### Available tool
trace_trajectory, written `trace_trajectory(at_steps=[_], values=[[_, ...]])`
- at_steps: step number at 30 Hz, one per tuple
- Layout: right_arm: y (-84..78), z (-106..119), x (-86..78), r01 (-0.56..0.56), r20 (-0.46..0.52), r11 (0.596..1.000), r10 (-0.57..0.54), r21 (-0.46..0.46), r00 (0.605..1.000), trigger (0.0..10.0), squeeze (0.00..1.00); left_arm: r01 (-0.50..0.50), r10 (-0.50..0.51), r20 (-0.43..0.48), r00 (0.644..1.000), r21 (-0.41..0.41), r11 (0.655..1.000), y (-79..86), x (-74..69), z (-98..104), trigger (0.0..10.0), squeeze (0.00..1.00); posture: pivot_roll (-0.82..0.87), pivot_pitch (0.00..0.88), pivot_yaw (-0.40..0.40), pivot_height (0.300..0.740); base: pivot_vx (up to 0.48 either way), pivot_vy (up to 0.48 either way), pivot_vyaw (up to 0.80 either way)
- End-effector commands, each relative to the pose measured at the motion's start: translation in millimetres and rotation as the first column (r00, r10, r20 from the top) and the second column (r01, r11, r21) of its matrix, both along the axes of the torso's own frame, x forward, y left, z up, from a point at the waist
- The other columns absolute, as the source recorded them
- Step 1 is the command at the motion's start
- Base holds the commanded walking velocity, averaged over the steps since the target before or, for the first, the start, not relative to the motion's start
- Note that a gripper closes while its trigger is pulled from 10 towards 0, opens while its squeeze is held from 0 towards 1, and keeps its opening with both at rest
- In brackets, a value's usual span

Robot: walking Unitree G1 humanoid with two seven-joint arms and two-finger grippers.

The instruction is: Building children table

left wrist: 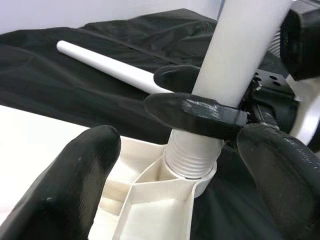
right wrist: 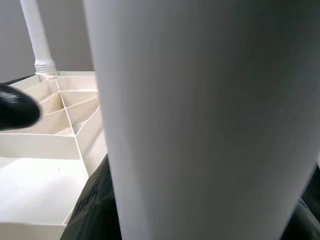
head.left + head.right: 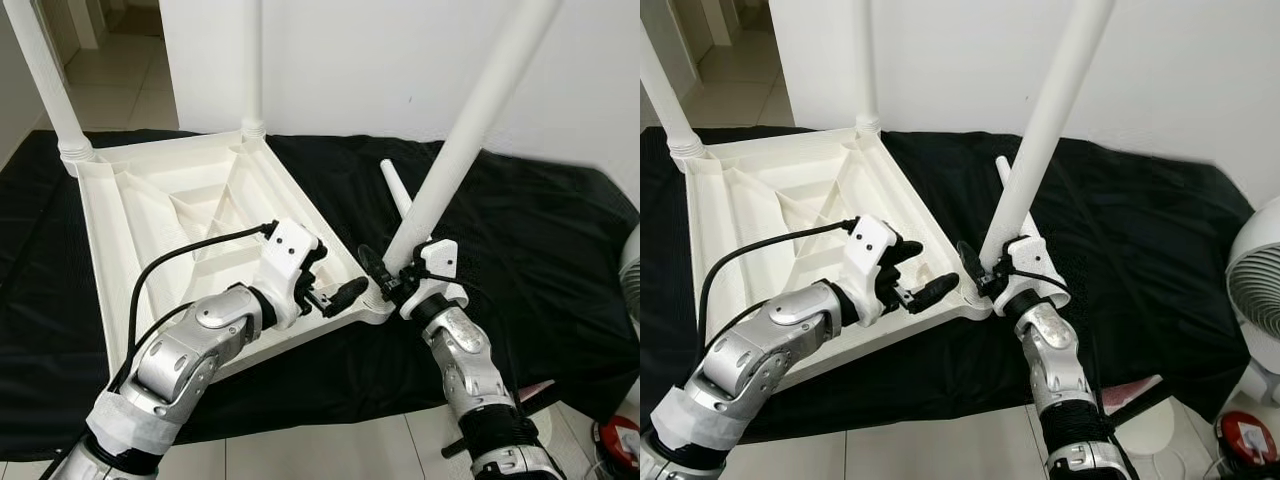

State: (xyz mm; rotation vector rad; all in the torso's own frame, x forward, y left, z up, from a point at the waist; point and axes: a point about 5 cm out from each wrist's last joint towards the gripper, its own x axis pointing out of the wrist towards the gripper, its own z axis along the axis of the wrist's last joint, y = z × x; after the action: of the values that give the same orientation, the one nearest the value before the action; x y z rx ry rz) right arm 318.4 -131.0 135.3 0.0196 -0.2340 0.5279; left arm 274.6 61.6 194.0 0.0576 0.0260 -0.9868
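Now the right gripper point(image 3: 385, 272) is clamping its fingers around a tilted white leg point(image 3: 470, 130) at the near corner socket of the upturned tabletop point(image 3: 150, 200), which is lying on a black cloth point(image 3: 520, 240). Beside it, the left gripper point(image 3: 335, 296) is hovering with fingers spread over that corner.

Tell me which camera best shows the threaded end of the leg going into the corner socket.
The left wrist view: the threaded end sits close and sharp. Both eye views hide it behind the right gripper; the right wrist view shows bare shaft.
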Motion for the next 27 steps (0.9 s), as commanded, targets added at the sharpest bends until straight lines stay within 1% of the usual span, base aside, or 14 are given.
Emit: trace_trajectory(at_steps=[1,5,7,8,9,12,16,20,21,22,25,27], values=[[-1.5,-33,-8.8,-0.003,-0.136,0.998,-0.004,-0.056,0.991,10.0,0.00,0.049,-0.049,0.000,0.999,0.008,0.999,-1.1,-3.5,1,10.0,0.00,0.05,0.085,-0.074,0.740,0.000,0.000,0.00],[-2.9,-32,-12.7,-0.026,-0.124,0.997,0.016,-0.076,0.992,10.0,0.00,0.047,-0.047,0.001,0.999,0.010,0.999,0.1,-3.4,1,10.0,0.00,0.05,0.085,-0.074,0.740,0.000,0.000,0.00],[-5.6,-32,-14.9,-0.037,-0.103,0.991,0.024,-0.130,0.994,10.0,0.00,0.046,-0.046,0.003,0.999,0.010,0.999,0.8,-3.1,2,10.0,0.00,0.05,0.090,-0.069,0.740,0.000,0.000,0.00],[-5.6,-32,-14.9,-0.037,-0.103,0.991,0.024,-0.130,0.994,10.0,0.00,0.046,-0.046,0.003,0.999,0.010,0.999,0.8,-3.1,2,10.0,0.00,0.05,0.090,-0.069,0.740,0.000,0.000,0.00],[-7.3,-33,-15.1,-0.042,-0.099,0.988,0.028,-0.149,0.995,10.0,0.00,0.045,-0.045,0.004,0.999,0.009,0.999,0.9,-2.8,3,10.0,0.00,0.05,0.091,-0.069,0.740,0.000,0.000,0.00],[-9.6,-35,-15.3,-0.049,-0.100,0.987,0.034,-0.155,0.994,10.0,0.00,0.047,-0.048,0.008,0.999,0.008,0.999,0.8,-2.7,4,10.0,0.00,0.05,0.091,-0.069,0.740,0.000,0.000,0.00],[-8.5,-36,-14.6,-0.066,-0.099,0.984,0.050,-0.164,0.994,10.0,0.00,0.048,-0.048,0.010,0.999,0.008,0.999,0.9,-2.3,4,10.0,0.00,0.04,0.094,-0.068,0.740,0.000,0.000,0.00],[-8.4,-39,-6.9,-0.053,-0.192,0.997,0.040,-0.061,0.981,10.0,0.00,0.048,-0.048,0.010,0.999,0.007,0.999,0.6,-3.4,4,10.0,0.00,0.05,0.095,-0.074,0.740,0.000,0.000,0.00],[-8.5,-40,-5.7,-0.050,-0.207,0.998,0.039,-0.049,0.978,10.0,0.00,0.047,-0.048,0.010,0.999,0.007,0.999,0.6,-3.5,5,10.0,0.00,0.05,0.095,-0.075,0.740,0.000,0.000,0.00],[-8.5,-40,-5.7,-0.050,-0.207,0.998,0.039,-0.049,0.978,10.0,0.00,0.047,-0.048,0.010,0.999,0.007,0.999,0.6,-3.5,5,10.0,0.00,0.05,0.095,-0.075,0.740,0.000,0.000,0.00],[-9.0,-43,-0.5,-0.027,-0.287,0.999,0.019,-0.027,0.958,10.0,0.00,0.042,-0.042,0.012,0.999,0.008,0.999,1.5,-3.6,5,10.0,0.00,0.06,0.096,-0.079,0.740,0.000,0.000,0.00],[-10.3,-45,3.3,-0.008,-0.307,0.999,-0.007,-0.045,0.952,10.0,0.00,0.038,-0.038,0.014,0.999,0.006,0.999,1.8,-3.4,6,10.0,0.00,0.06,0.094,-0.085,0.740,0.000,0.000,0.00]])
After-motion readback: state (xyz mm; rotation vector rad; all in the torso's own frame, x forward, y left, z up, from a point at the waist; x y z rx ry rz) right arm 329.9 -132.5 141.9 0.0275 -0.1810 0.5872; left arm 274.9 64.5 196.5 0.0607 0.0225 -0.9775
